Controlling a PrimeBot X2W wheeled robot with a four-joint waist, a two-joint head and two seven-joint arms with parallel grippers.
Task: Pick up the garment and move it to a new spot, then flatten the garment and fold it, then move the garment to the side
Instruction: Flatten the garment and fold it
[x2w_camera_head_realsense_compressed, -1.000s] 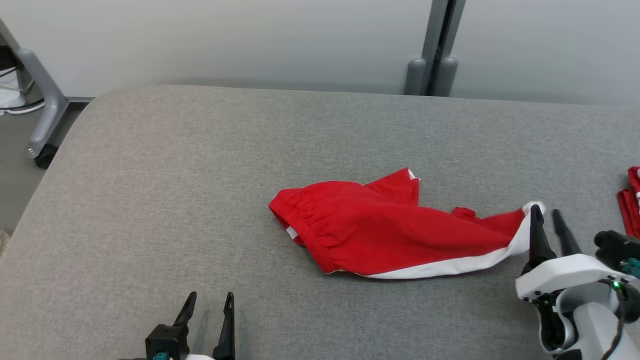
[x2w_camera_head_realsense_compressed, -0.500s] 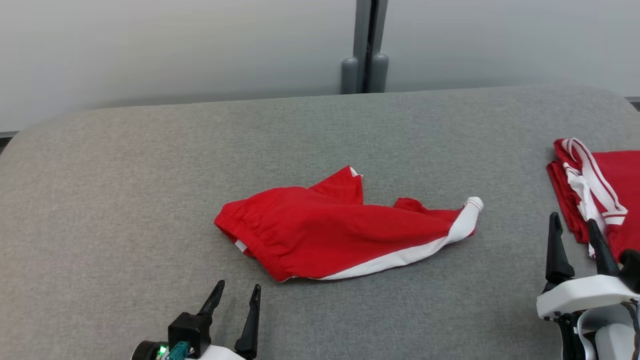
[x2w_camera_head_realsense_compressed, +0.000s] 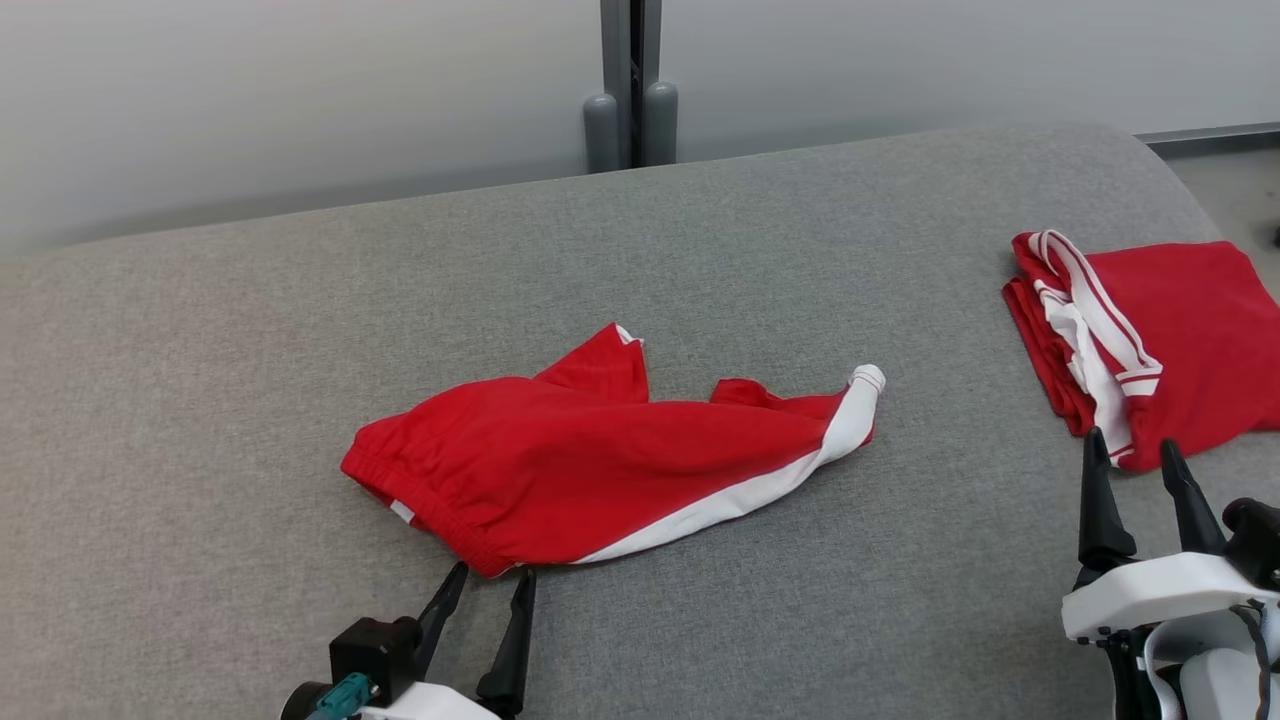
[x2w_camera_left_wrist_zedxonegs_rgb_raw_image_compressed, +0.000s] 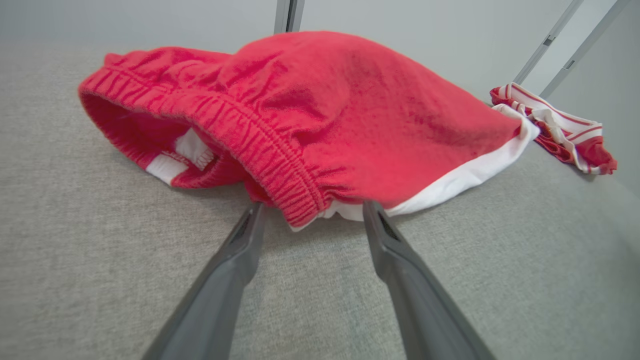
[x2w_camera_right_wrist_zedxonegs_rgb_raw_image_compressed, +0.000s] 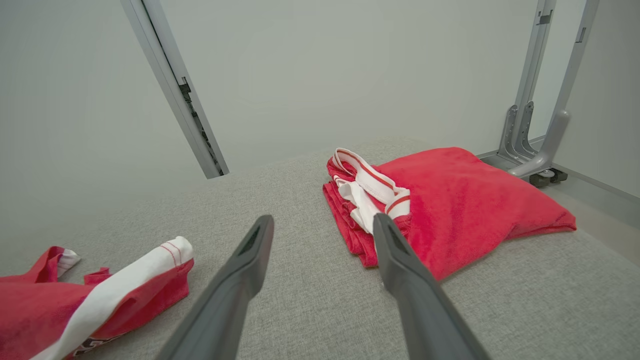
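The garment (x2w_camera_head_realsense_compressed: 600, 450) is a pair of red shorts with a white side stripe, lying crumpled in the middle of the grey padded table (x2w_camera_head_realsense_compressed: 300, 300). Its elastic waistband points left and one leg end points right. My left gripper (x2w_camera_head_realsense_compressed: 493, 575) is open at the near corner of the waistband. In the left wrist view the garment (x2w_camera_left_wrist_zedxonegs_rgb_raw_image_compressed: 325, 115) bulges just past my left gripper (x2w_camera_left_wrist_zedxonegs_rgb_raw_image_compressed: 314, 207), the waistband corner lying between the fingertips. My right gripper (x2w_camera_head_realsense_compressed: 1130, 440) is open and holds nothing, well right of the leg end (x2w_camera_right_wrist_zedxonegs_rgb_raw_image_compressed: 170, 260).
A second red garment with white trim (x2w_camera_head_realsense_compressed: 1170, 330) lies folded at the table's right end, just beyond my right gripper (x2w_camera_right_wrist_zedxonegs_rgb_raw_image_compressed: 322, 220). A grey post (x2w_camera_head_realsense_compressed: 630, 100) stands behind the table. A wheeled frame leg (x2w_camera_right_wrist_zedxonegs_rgb_raw_image_compressed: 540, 160) stands past the right edge.
The head camera has turned right, so the picture slid left. My right gripper opened, let go of the garment's white-trimmed leg end and drew away. My left gripper came up to the waistband.
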